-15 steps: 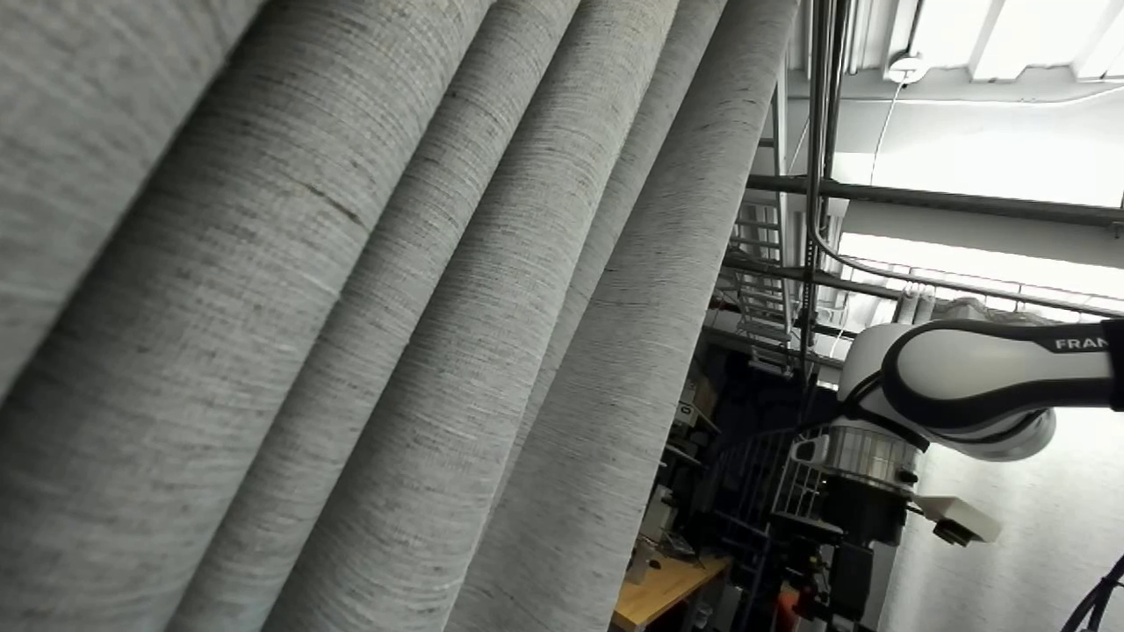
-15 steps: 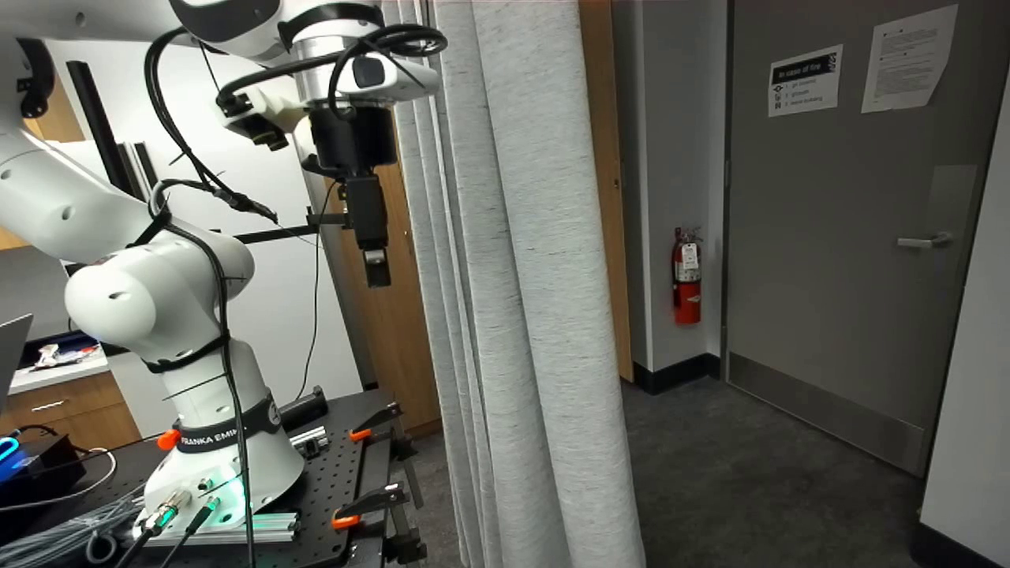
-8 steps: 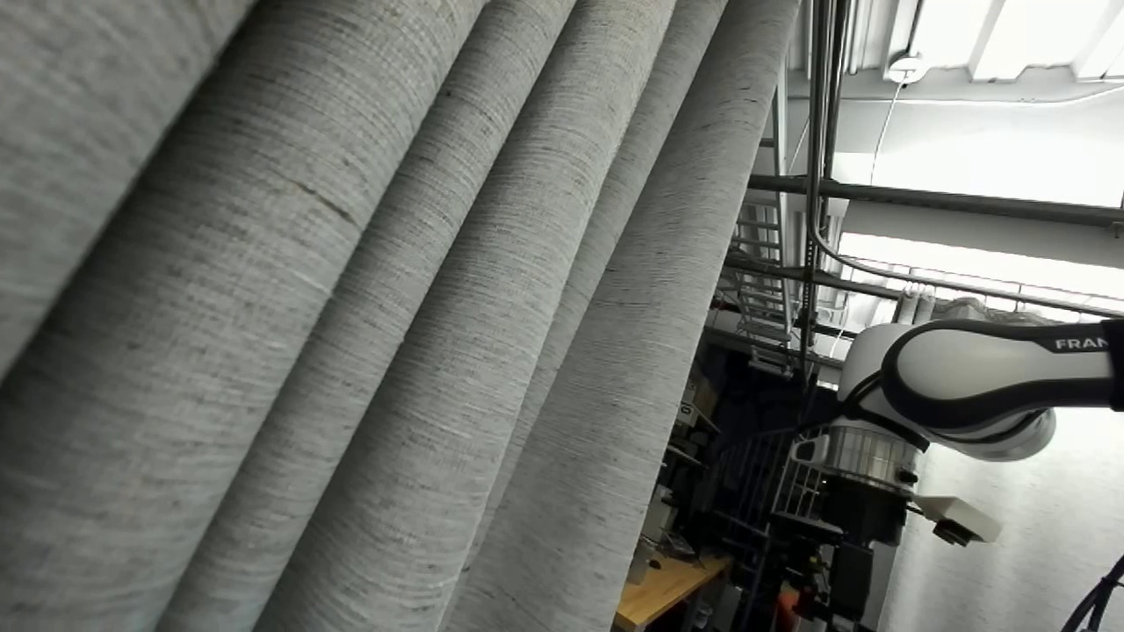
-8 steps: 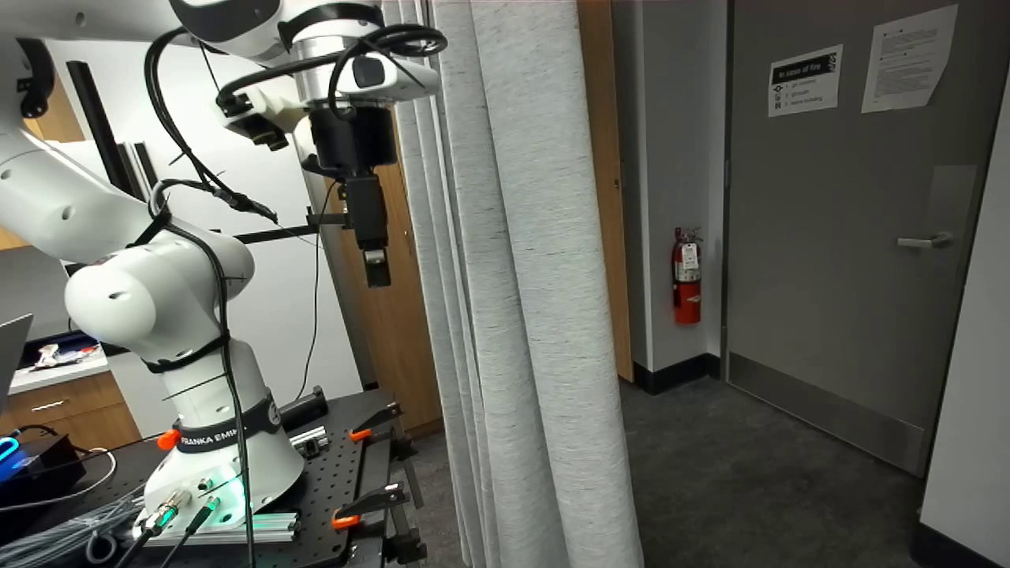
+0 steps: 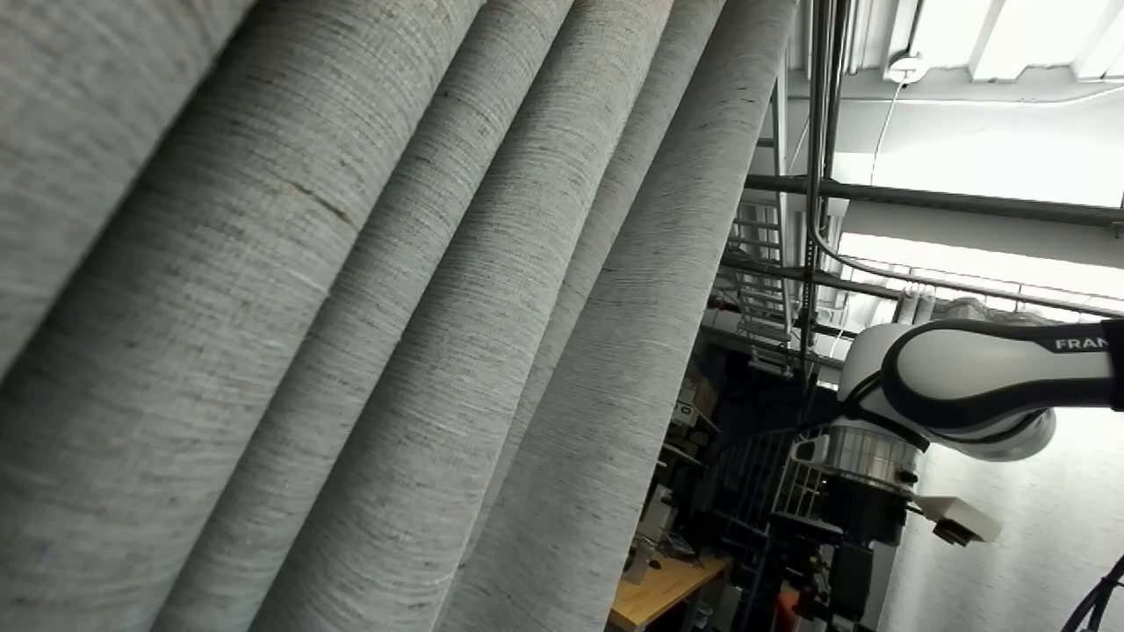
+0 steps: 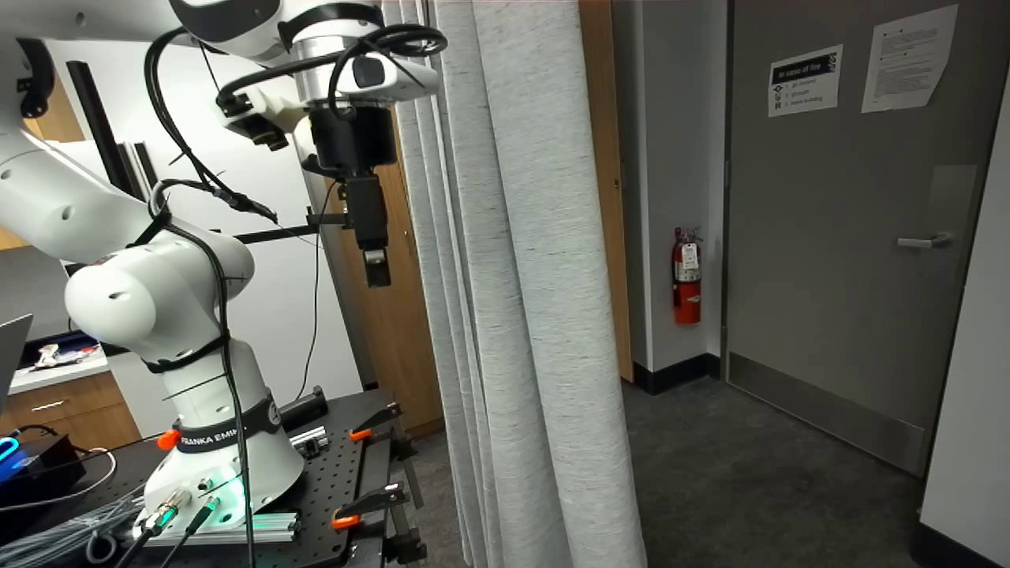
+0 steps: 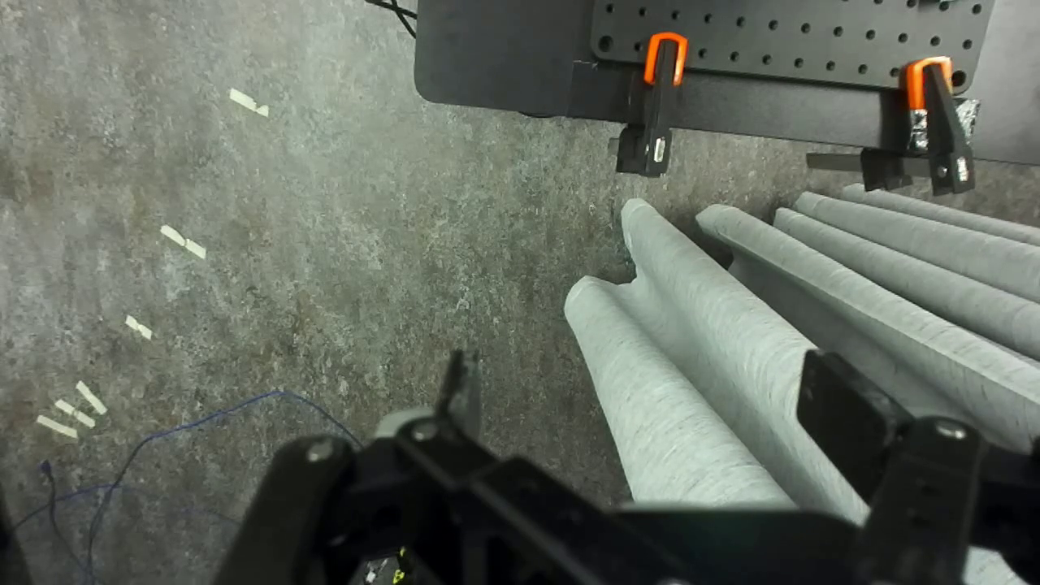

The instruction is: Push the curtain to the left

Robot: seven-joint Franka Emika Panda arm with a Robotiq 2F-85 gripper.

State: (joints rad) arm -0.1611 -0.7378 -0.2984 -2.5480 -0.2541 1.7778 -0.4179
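Observation:
The curtain is a very large heather-grey drape with deep vertical folds. It fills the left and middle of an exterior view (image 5: 492, 307) and hangs right of the arm in an exterior view (image 6: 544, 300). In the wrist view its lower folds (image 7: 658, 390) run from the middle to the right side. My gripper (image 7: 650, 386) is open, its fingers wide apart, with nothing held. The curtain shows behind the gap and behind the right finger. In an exterior view my gripper (image 6: 379, 272) points down just left of the curtain, with a visible gap between them.
The robot's black table (image 6: 331, 473) has orange-tipped clamps (image 7: 666, 61) on the edge facing the curtain. A blue cable (image 7: 203, 422) and tape marks lie on the grey floor. A fire extinguisher (image 6: 687, 276) and a grey door (image 6: 836, 252) stand beyond the curtain.
The curtain sways slightly; its folds have shifted a little to the left in an exterior view. The arm and gripper have not visibly moved.

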